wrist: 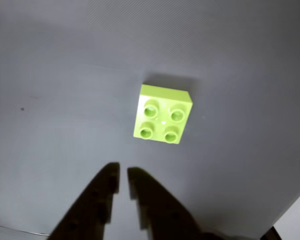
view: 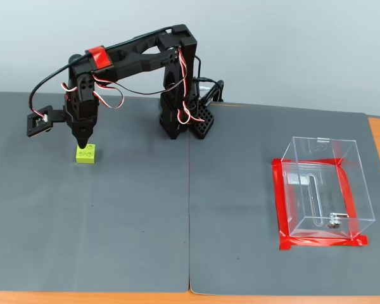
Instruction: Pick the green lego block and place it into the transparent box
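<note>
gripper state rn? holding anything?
Gripper: nearly shut, only a narrow gap between the jaws, holding nothing. It hangs just above the green lego block, which sits untouched on the grey mat.

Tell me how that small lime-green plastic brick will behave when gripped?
The small lime-green plastic brick looks rigid and probably light. Its flat sides suit the gripper, though glossy plastic may slip. Sitting flat on the grey mat, it shouldn't roll.
</note>
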Action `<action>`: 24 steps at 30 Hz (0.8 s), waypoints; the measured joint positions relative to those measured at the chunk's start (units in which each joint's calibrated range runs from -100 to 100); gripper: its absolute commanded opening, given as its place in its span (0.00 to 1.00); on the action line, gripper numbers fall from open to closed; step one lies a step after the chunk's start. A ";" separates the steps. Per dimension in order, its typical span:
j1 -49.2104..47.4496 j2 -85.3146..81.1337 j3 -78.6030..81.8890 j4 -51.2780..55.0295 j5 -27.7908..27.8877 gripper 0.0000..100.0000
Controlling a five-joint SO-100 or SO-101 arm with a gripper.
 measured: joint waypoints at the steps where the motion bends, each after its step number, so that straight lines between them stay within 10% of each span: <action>1: 0.22 0.08 0.00 0.00 0.00 0.08; 10: 1.55 0.17 1.08 0.00 0.00 0.34; 24: 1.33 4.84 1.26 -9.11 0.00 0.34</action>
